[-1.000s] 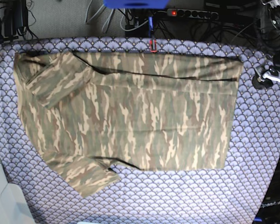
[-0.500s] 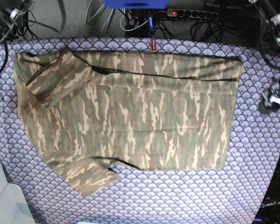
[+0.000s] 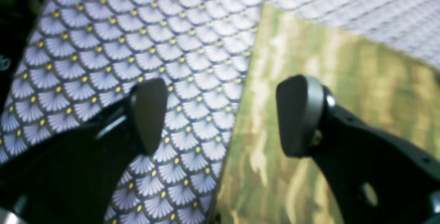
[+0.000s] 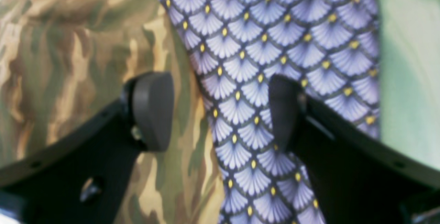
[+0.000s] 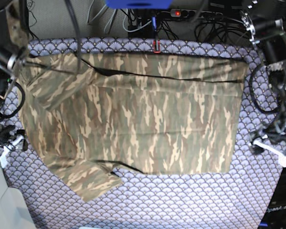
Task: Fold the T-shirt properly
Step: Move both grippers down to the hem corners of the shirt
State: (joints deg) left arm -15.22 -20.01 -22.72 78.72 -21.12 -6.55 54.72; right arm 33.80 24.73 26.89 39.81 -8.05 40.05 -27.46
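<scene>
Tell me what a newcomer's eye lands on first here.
The camouflage T-shirt spread flat across the middle of the purple scallop-patterned tablecloth, only the far sleeve folded inward. Then the two arms at the table's sides: the left gripper open over the shirt's edge, the right gripper open over the opposite edge.

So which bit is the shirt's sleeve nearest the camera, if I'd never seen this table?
Start with the purple scallop-patterned tablecloth and the camouflage T-shirt spread flat across it. Follow the shirt's near edge to its left end: the sleeve juts out there toward the table's front. The other sleeve lies folded in over the shirt at the far edge.
</scene>
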